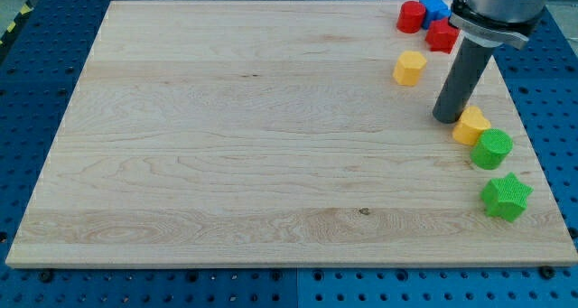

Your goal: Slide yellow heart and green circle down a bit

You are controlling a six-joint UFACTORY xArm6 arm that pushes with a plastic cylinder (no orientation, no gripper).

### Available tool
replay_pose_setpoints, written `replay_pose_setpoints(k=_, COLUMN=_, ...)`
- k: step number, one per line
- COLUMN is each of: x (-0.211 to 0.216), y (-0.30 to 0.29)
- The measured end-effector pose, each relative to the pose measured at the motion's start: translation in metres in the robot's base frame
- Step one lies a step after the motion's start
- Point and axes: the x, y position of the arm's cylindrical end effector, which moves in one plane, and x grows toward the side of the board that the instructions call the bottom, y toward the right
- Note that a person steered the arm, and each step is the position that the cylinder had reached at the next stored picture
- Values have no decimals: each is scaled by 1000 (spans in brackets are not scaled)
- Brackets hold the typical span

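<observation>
- The arm comes in from the far right corner of the scene; its grey metal wrist is cut off by the view's top edge, and the straight dark rod [464, 80] runs down from it with a slight lean, its lower end further left than its upper end.
- My tip [447, 118] rests on the table [226, 145] at the right side, touching or just beside the far-left edge of the yellow heart [471, 126].
- There are no fingers on this arm, only the rod, so nothing can be said of them being apart or together.
- The yellow heart lies flat just to the near right of my tip. Which way its point faces cannot be made out, since the rod hides part of it.
- The green circle [492, 150] lies flat against the near-right side of the yellow heart, the two touching. Being round, it has no long axis to tell.
- Together the pair forms a short diagonal running from far left to near right.
- A green star [506, 197] lies nearer still, just beside the green circle but apart from it, close to the table's right edge.
- A yellow block [410, 68], its shape roughly hexagonal, lies alone to the far left of my tip, apart from it.
- At the far right corner sit a red cylinder [412, 17], a blue block [436, 8] and a red block [442, 36], bunched closely together, the red block nearest the rod.
</observation>
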Motion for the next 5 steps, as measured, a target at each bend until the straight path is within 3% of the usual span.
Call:
replay_pose_setpoints(k=3, x=-26, y=31)
replay_pose_setpoints(k=5, x=-5, y=55)
